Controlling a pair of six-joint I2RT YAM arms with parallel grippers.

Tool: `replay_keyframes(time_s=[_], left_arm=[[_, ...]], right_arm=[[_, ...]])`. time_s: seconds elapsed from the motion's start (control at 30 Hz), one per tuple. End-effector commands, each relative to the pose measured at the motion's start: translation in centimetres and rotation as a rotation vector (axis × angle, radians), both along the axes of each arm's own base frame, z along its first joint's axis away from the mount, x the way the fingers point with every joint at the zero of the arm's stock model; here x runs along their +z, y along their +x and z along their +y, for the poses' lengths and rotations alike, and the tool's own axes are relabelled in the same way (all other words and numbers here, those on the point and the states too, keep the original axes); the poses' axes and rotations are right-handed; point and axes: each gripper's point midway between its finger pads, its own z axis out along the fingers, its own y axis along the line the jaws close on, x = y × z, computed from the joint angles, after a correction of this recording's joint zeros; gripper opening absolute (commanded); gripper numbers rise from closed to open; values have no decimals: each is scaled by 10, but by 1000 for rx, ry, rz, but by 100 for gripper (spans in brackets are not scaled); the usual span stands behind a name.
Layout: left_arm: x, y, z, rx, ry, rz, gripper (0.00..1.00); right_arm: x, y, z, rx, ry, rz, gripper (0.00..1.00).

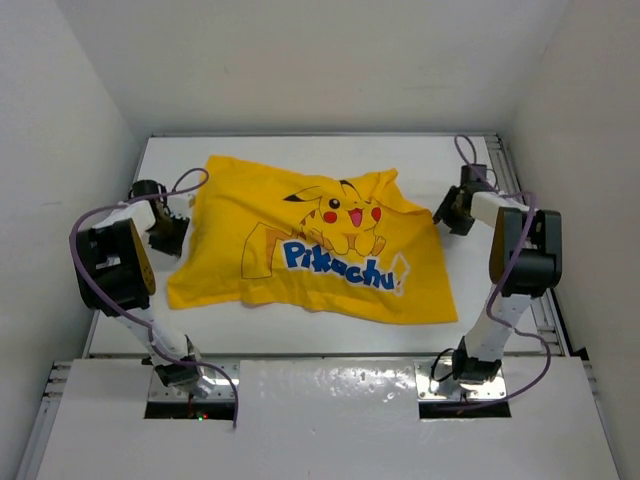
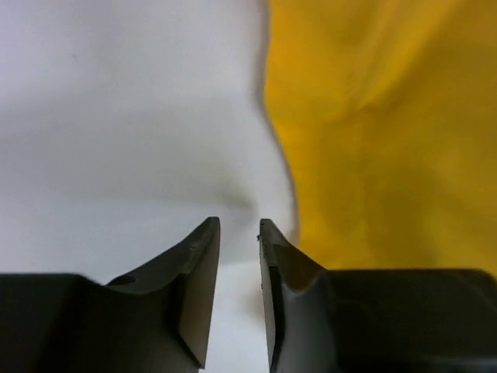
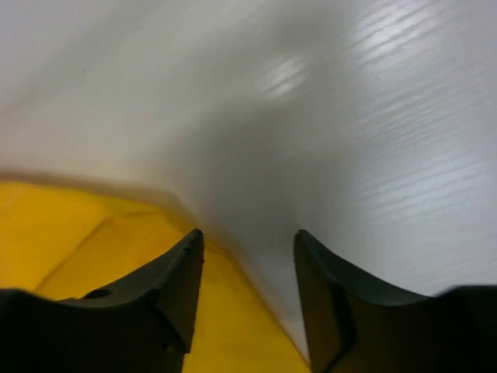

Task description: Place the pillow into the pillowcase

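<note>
The yellow pillowcase (image 1: pixel 225 225) with the Pikachu print lies spread and crumpled across the table, and it looks puffed in the middle. No cream-white pillow shows outside it in any view. My left gripper (image 1: pixel 172 232) sits at the case's left edge. In the left wrist view the left gripper (image 2: pixel 239 225) has a narrow gap with only white table in it, and the pillowcase (image 2: pixel 380 132) lies just to the right. My right gripper (image 1: pixel 443 212) is at the case's upper right edge. In the right wrist view it (image 3: pixel 248 237) is open, straddling the pillowcase (image 3: pixel 78 233) border.
The white table (image 1: pixel 330 160) is boxed in by white walls at the back and both sides. Purple cables loop off both arms. The white surface (image 3: pixel 373 116) beyond the right fingers is blurred and faintly streaked; whether it is table or something else cannot be told.
</note>
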Motion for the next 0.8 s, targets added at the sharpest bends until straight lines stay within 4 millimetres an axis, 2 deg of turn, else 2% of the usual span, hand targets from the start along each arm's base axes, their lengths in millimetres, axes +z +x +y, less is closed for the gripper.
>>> replay_keyframes(time_s=[0.0,0.03,0.07,0.1,0.13,0.2,0.27,0.33,0.37,0.4,0.43,0.47,0.5,0.53,0.6,0.63,0.67,0.7,0.73,0.77], left_arm=[[50,38,-10,-9,-107,-153,28],[57,47,-17,-16,-154,-183,30],[72,65,-16,0,-175,-231,33],[78,74,-18,6,-194,-255,38],[91,92,-21,20,-233,-301,40],[100,110,-28,22,-261,-334,45],[105,131,-34,29,-259,-357,50],[94,141,-38,40,-254,-343,53],[90,146,-44,35,-237,-341,55],[85,152,-46,44,-230,-344,56],[74,154,-47,50,-229,-322,58],[72,158,-52,42,-223,-320,59],[69,160,-55,46,-225,-311,60],[62,162,-58,46,-226,-297,60],[54,161,-61,49,-229,-279,61],[51,161,-63,46,-231,-273,61],[47,158,-65,44,-231,-258,61],[40,153,-69,36,-231,-238,61],[40,153,-70,33,-230,-238,60],[33,147,-70,30,-220,-220,60]], right_arm=[[43,0,55,314,-172,-113,54],[50,3,65,359,-200,-153,56],[59,5,85,393,-202,-189,59],[75,10,93,379,-186,-236,60],[94,21,104,331,-143,-302,60],[125,35,113,247,-99,-405,61],[151,47,129,233,-103,-480,62],[158,52,150,279,-120,-502,66],[144,54,156,303,-121,-465,68],[154,64,167,321,-111,-476,69],[148,68,171,328,-99,-452,69],[154,74,176,329,-88,-435,70],[133,78,177,316,-74,-380,70],[134,82,182,315,-45,-371,70],[116,86,185,313,-27,-331,69],[114,87,187,316,-9,-323,68],[114,89,189,307,6,-318,63],[108,92,186,293,19,-299,50],[103,93,183,288,21,-288,50],[106,98,174,257,24,-283,38]])
